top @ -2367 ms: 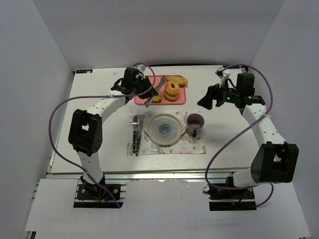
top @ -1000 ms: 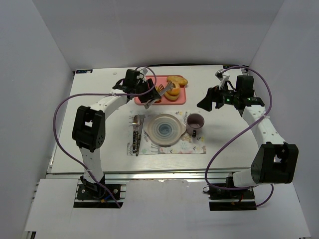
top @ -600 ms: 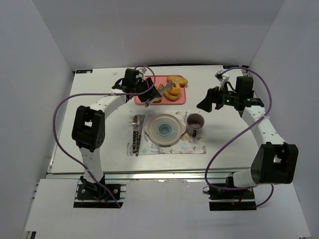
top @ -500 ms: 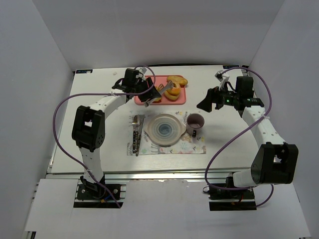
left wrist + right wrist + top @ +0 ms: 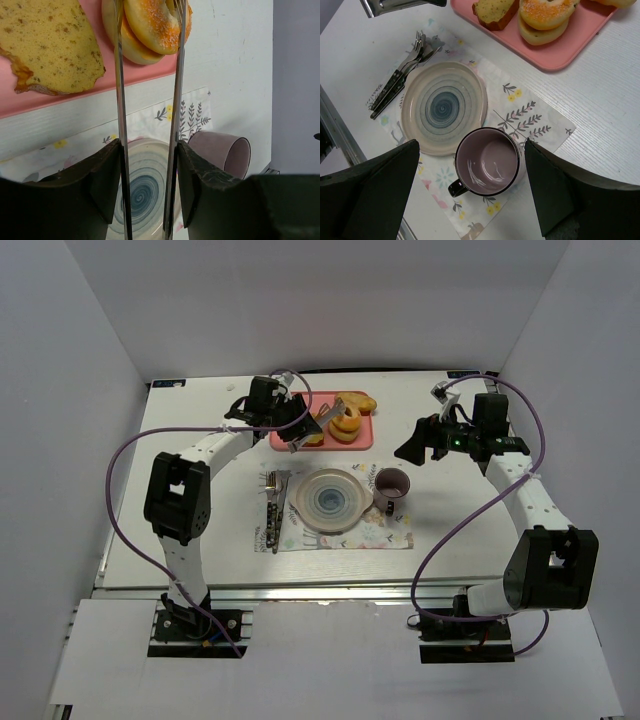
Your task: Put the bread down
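Straddling the bread point(image 5: 150, 22), the metal tongs in the left end effector point(image 5: 328, 419) have their tips at the orange-brown ring, which lies atop a paler ring point(image 5: 134, 50) on the pink tray point(image 5: 580, 47). Whether the tongs already pinch it cannot be told. The right end effector point(image 5: 417, 452) hangs wide open and empty above the mug point(image 5: 487, 162). Judged progress: early. The bread is not yet lifted; lifting, carrying and placing, presumably on the plate point(image 5: 443, 107), remain.

Mauve ceramic mug point(image 5: 487, 162) stands on a floral paper placemat point(image 5: 532, 122), just beside a round striped stoneware plate point(image 5: 444, 107). Orange-brown ring-shaped bread point(image 5: 547, 9) rests atop a paler ring point(image 5: 540, 32) on a pink plastic tray point(image 5: 575, 47).
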You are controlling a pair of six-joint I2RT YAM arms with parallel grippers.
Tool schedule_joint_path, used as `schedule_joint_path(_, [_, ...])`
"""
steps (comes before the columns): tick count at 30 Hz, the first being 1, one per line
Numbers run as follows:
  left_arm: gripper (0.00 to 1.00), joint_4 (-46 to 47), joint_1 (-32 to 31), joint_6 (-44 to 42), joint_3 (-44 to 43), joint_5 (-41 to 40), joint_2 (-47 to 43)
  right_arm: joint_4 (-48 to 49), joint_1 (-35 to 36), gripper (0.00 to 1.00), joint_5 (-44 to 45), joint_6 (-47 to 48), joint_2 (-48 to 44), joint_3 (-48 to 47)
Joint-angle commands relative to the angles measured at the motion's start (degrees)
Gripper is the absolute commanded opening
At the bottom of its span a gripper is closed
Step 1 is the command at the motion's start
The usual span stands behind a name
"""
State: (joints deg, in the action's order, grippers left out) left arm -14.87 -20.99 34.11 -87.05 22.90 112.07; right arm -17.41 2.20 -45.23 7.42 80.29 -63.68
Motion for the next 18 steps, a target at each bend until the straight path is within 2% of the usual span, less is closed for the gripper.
schedule_joint_path(1, [0.56, 1.52, 0.25, -0.36, -0.05, 1.62, -3.44, 2.03, -0.44, 0.89, -1.52, -0.56, -1.72, 0.14])
schedule_joint_path(5, [0.56, 0.9, 0.25, -0.01, -0.93, 4.08, -2.21, 2.11, -0.44, 0.9, -1.52, -0.56, -1.63, 0.31])
schedule_joint_path(18, [0.59, -6.75, 0.16, -3.35, -3.83, 1.36, 0.08, 2.56, -0.35, 0.89, -1.79, -1.18, -1.72, 1.1])
